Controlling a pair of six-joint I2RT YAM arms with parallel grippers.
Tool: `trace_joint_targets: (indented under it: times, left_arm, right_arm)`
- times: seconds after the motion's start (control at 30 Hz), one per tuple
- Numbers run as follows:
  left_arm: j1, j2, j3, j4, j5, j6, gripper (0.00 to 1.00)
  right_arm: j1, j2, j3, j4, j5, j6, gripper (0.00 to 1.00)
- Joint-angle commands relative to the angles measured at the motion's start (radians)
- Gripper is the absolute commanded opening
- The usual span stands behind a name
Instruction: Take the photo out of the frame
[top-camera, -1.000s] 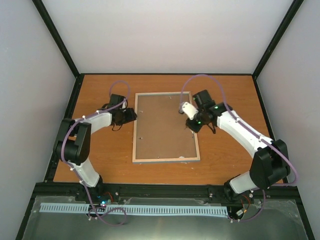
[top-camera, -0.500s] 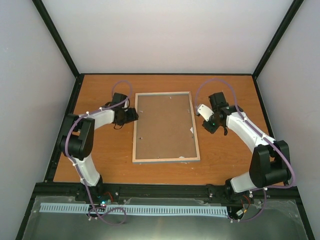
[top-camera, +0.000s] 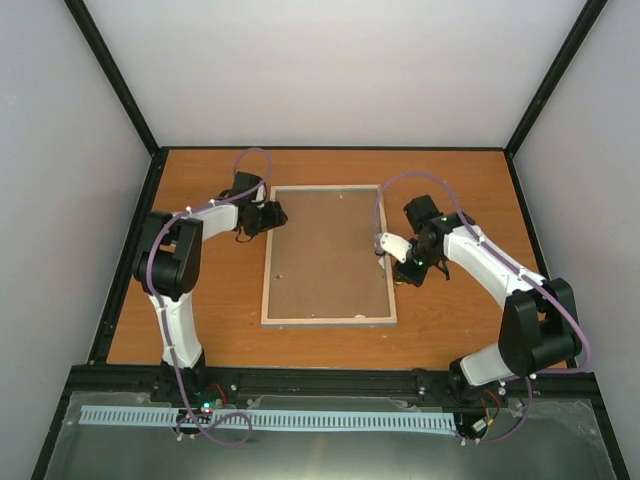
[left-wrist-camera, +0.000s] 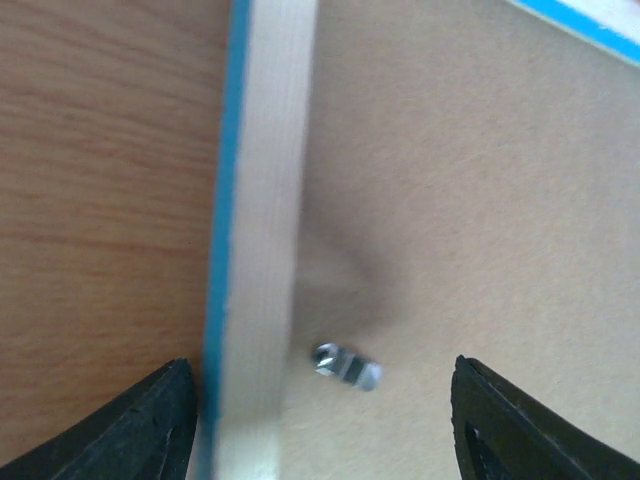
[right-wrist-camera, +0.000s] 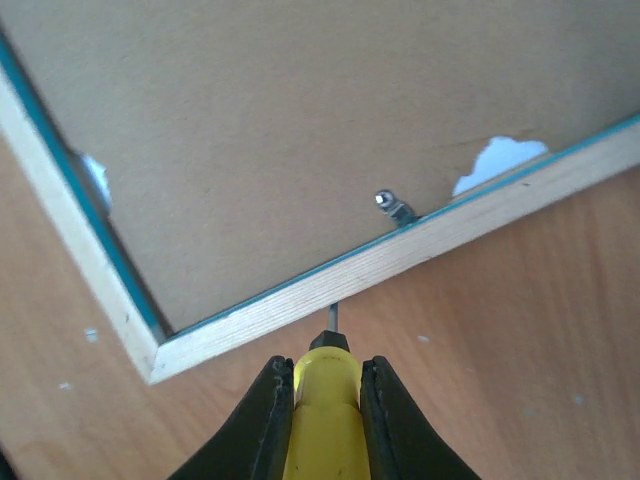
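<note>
The frame lies face down on the table, its brown backing board up. The photo is hidden beneath it. My left gripper is open at the frame's upper left edge. In the left wrist view its fingers straddle the pale wooden rail and a small metal clip. My right gripper is shut on a yellow-handled screwdriver. The screwdriver's tip meets the outer side of the frame's right rail, near another metal clip.
The wooden table is fenced by black posts and white walls. White patches show at notches in the backing's edge. A frame corner lies just left of the screwdriver.
My left gripper has moved up and right onto the frame's left edge. My right gripper swung away, then came back to the right rail. The frame has shifted slightly left.
</note>
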Motion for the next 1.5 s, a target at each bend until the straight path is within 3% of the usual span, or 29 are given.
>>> trace_joint_targets:
  times: [0.0, 0.27, 0.57, 0.77, 1.13, 1.23, 1.47]
  left_arm:
    - [-0.006, 0.050, 0.056, 0.027, 0.094, 0.048, 0.70]
    - [-0.076, 0.174, 0.248, 0.025, 0.233, 0.105, 0.64]
    - [-0.193, 0.336, 0.495, -0.056, 0.302, 0.117, 0.63]
    - [-0.241, 0.349, 0.506, -0.074, 0.340, 0.117, 0.62]
    - [-0.266, 0.208, 0.361, -0.039, 0.343, 0.110, 0.60]
    - [-0.265, 0.160, 0.352, -0.078, 0.272, 0.130, 0.61]
    - [-0.198, -0.099, 0.305, -0.276, -0.183, 0.058, 0.67]
  right_arm:
    - [0.067, -0.034, -0.006, -0.095, -0.134, -0.023, 0.03]
    - [0.263, -0.063, -0.010, -0.114, -0.193, 0.042, 0.03]
    - [0.374, -0.012, 0.017, -0.045, -0.222, 0.124, 0.03]
    - [0.460, 0.029, 0.065, 0.022, -0.231, 0.181, 0.03]
    - [0.597, 0.157, 0.228, 0.032, -0.213, 0.197, 0.03]
    - [0.613, 0.172, 0.278, -0.005, -0.241, 0.195, 0.03]
    - [0.581, 0.048, 0.285, -0.081, -0.169, 0.165, 0.03]
